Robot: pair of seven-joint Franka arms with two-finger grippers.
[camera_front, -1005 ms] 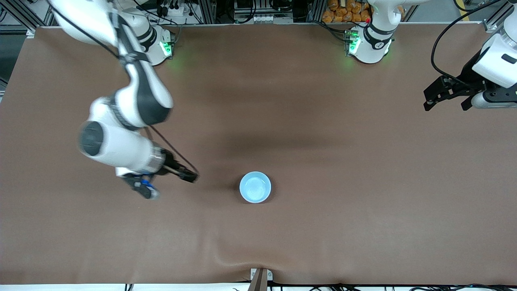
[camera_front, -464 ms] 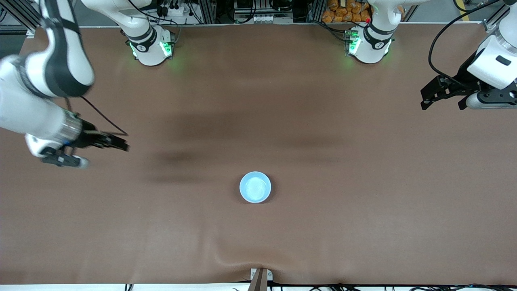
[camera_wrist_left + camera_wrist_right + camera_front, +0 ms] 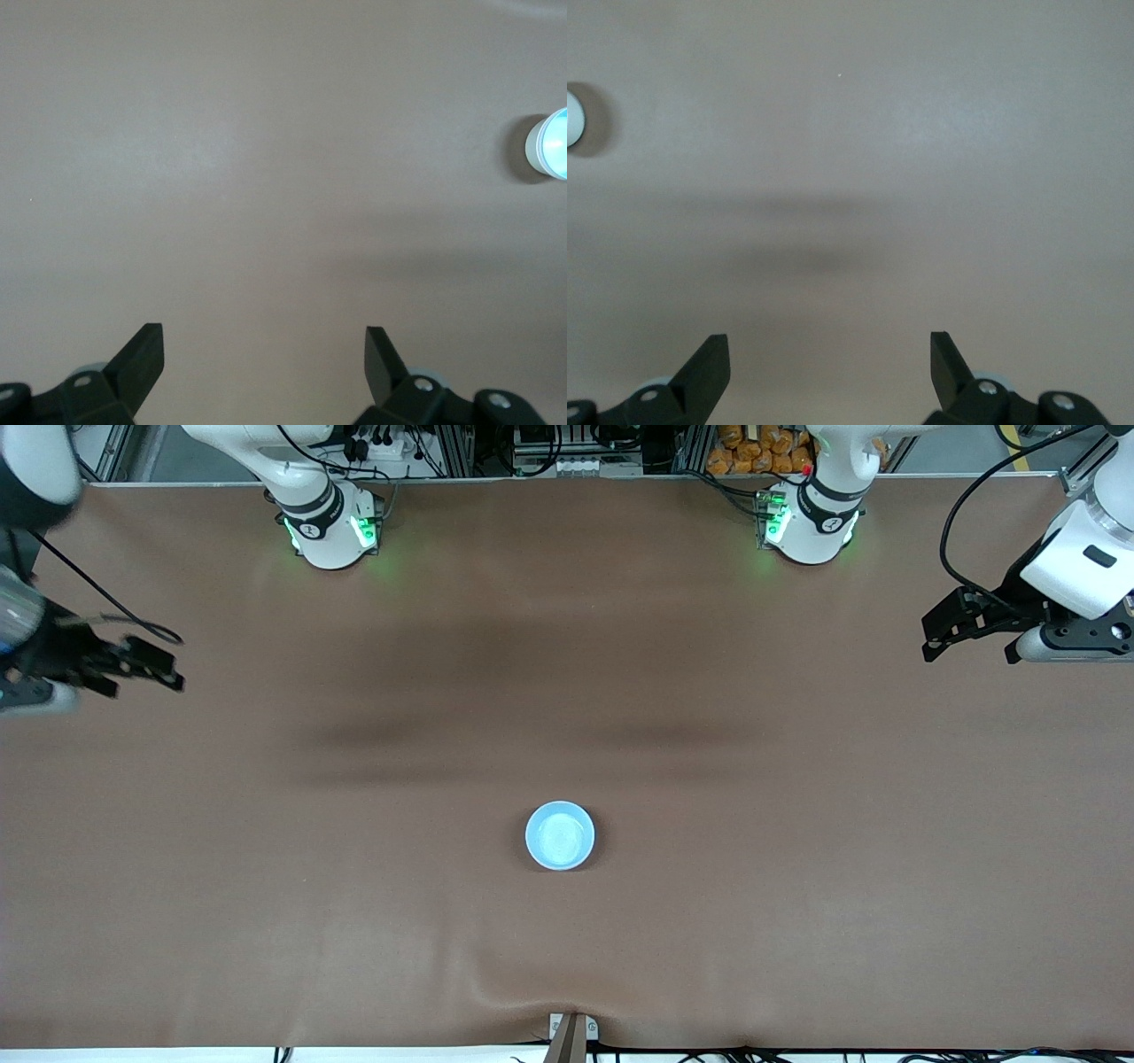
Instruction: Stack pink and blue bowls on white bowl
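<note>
A single round stack of bowls (image 3: 560, 835) sits near the middle of the brown table (image 3: 797, 868), somewhat nearer the front camera than the centre. From above only the light blue bowl (image 3: 560, 837) shows, its pale glossy inside facing up. In the left wrist view a whitish outer wall (image 3: 534, 150) shows below the blue rim at that picture's edge, which suggests another bowl underneath; neither a pink bowl nor a white bowl can be told apart with certainty. No other bowl lies anywhere on the table, so my judgement is that the stacking is done, with the blue bowl on top, and nothing is left but for the arms to rest.

Both arms are well away from the stack. The right gripper (image 3: 146, 669) hangs over the table's edge at the right arm's end; its own wrist view shows its two dark fingers (image 3: 709, 367) spread wide with nothing between them. The left gripper (image 3: 943, 629) hangs over the left arm's end of the table, and its wrist view likewise shows its fingers (image 3: 142, 359) set wide apart and empty, with bare table below. Neither touches anything.
</note>
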